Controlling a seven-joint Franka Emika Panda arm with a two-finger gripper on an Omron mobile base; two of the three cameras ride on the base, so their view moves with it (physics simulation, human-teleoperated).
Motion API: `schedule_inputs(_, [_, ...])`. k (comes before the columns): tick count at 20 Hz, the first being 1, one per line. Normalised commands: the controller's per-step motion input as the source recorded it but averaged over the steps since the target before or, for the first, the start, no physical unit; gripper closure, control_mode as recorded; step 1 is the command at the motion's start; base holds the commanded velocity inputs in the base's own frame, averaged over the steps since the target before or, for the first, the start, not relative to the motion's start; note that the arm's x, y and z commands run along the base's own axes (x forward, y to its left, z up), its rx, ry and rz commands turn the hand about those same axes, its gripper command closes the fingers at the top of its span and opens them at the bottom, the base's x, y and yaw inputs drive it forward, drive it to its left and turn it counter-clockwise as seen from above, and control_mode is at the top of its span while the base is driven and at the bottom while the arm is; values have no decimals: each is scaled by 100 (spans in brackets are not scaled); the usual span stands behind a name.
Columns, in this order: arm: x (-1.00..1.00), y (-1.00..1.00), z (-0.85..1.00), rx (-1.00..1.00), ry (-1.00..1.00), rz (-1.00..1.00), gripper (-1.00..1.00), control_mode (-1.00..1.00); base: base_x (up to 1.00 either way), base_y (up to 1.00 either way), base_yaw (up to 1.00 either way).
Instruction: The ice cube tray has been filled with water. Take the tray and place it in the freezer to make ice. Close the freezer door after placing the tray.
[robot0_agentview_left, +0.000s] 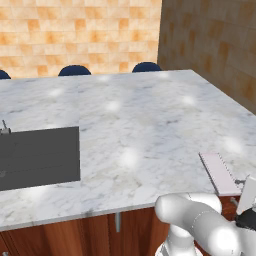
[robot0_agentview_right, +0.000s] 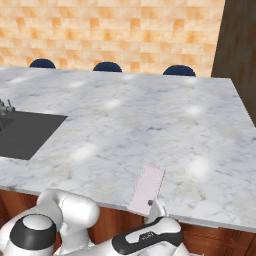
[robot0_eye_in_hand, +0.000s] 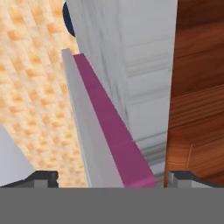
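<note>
While its two dark fingertips (robot0_eye_in_hand: 43, 178) stand wide apart with nothing pinched between them, the end effector (robot0_eye_in_hand: 111, 179) waits right at the near end of the one small flat ice cube tray (robot0_eye_in_hand: 103, 131) with the pale top and pink sides. The tray runs straight away from the end effector, in the gap between the fingertips but touching neither. It lies on the big white marble bench (robot0_agentview_left: 150, 115), at the front edge, with its near end poking a little over the edge (robot0_agentview_right: 147, 187). From the right base view the end effector (robot0_agentview_right: 157, 210) sits just below that edge, in front of the brown wooden cupboard side (robot0_eye_in_hand: 197, 87).

Far off to the end effector's left there is one dark grey rectangular sink (robot0_agentview_left: 40, 157) sunk into the bench. Behind the bench, well beyond the tray, three round dark blue chair backs (robot0_agentview_right: 107, 66) peek up before an orange tiled wall (robot0_agentview_right: 125, 30). No writing or labels can be read anywhere.
</note>
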Motion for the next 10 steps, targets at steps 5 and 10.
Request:
schedule_inputs(5, [20,-9,-10,0,-4,0,-100,-100,0,0,0])
schedule_inputs(10, [7,0,0,0,0,0,100,-100,0,0,0])
